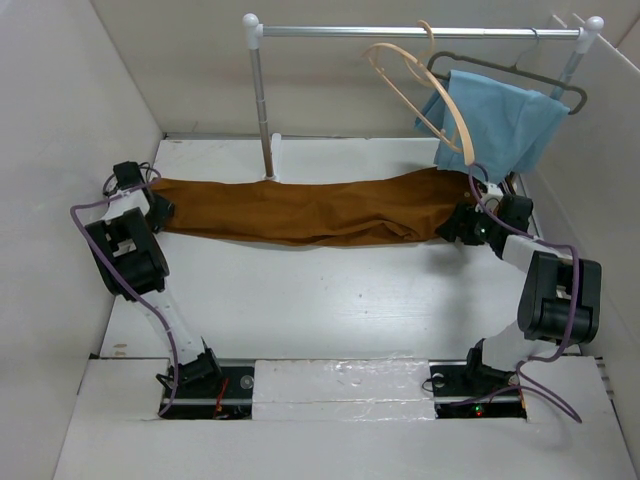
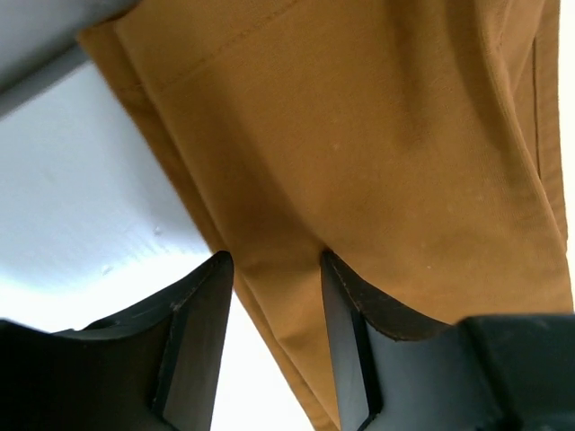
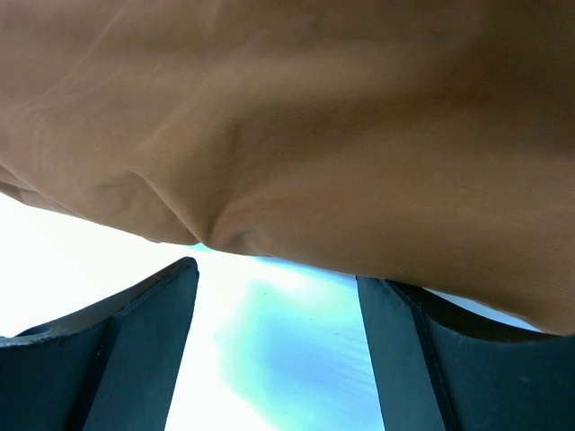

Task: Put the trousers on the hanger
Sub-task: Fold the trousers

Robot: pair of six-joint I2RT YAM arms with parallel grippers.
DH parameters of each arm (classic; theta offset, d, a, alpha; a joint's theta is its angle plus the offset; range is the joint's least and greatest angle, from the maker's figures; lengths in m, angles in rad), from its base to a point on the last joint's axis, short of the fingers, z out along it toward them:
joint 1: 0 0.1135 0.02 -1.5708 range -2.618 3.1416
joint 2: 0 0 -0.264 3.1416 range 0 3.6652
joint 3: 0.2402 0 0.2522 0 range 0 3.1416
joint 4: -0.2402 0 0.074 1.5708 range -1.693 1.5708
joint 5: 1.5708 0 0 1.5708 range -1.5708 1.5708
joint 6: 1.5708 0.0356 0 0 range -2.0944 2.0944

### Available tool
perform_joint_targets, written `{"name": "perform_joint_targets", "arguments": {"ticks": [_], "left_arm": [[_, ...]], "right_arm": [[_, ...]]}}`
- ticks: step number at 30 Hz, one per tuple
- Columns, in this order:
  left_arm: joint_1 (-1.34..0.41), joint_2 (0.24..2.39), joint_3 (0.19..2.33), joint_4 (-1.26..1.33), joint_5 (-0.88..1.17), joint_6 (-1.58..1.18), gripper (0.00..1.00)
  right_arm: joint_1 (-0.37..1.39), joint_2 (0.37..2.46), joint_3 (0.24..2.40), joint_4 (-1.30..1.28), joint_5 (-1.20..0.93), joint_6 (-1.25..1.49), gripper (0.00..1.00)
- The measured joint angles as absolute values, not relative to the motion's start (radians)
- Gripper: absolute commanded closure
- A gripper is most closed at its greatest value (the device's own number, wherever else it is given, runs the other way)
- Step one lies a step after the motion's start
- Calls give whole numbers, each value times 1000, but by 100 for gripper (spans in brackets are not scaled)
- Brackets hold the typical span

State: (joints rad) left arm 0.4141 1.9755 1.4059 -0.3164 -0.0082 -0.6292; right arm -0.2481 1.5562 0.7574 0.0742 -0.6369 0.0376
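I see a metal clothes rail point(image 1: 420, 32) standing at the back of the white counter point(image 1: 320, 300). A dark grey hanger point(image 1: 545, 85) hangs near its right end, with a light blue cloth point(image 1: 500, 120) draped over it.

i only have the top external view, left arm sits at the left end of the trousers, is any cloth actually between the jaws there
Observer: Yes. The left wrist view shows an edge of the trousers running down between the left jaws, which stand apart rather than pinched on it.
Operator: and the right side
Observer: In the right wrist view the right jaws stand wide, with only bare table between them. The cloth lies just ahead of the tips.
Operator: any buttons or waistband showing close up
Observer: None in either wrist view. The left one shows only a stitched line across the cloth.
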Motion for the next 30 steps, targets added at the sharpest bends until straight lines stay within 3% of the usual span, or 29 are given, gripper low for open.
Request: {"name": "perform_joint_targets", "arguments": {"ticks": [3,5,6,7,8,25,28,29,30], "left_arm": [[414,1996,1411,-309,10,-630,63],[414,2003,1411,-304,17,-632,71],[414,2004,1413,-303,20,-633,78],[414,2004,1417,-302,23,-635,96],[414,2004,1420,-299,26,-640,100],[390,1868,1561,-493,-57,-574,100],[371,1856,1631,-558,-87,-553,88],[368,1873,1671,-579,-101,-545,73],[368,1898,1712,-587,-115,-540,73]], "right_arm": [[-236,1556,757,74,-637,38,24],[-232,1556,757,74,-637,38,24],[-229,1556,757,74,-637,38,24],[-229,1556,757,74,-637,38,24],[-229,1556,757,74,-637,38,24],[-229,1560,755,75,-653,14,24],[-229,1571,756,76,-665,11,24],[-229,1576,756,76,-667,10,23],[-229,1581,756,76,-669,10,23]]}}
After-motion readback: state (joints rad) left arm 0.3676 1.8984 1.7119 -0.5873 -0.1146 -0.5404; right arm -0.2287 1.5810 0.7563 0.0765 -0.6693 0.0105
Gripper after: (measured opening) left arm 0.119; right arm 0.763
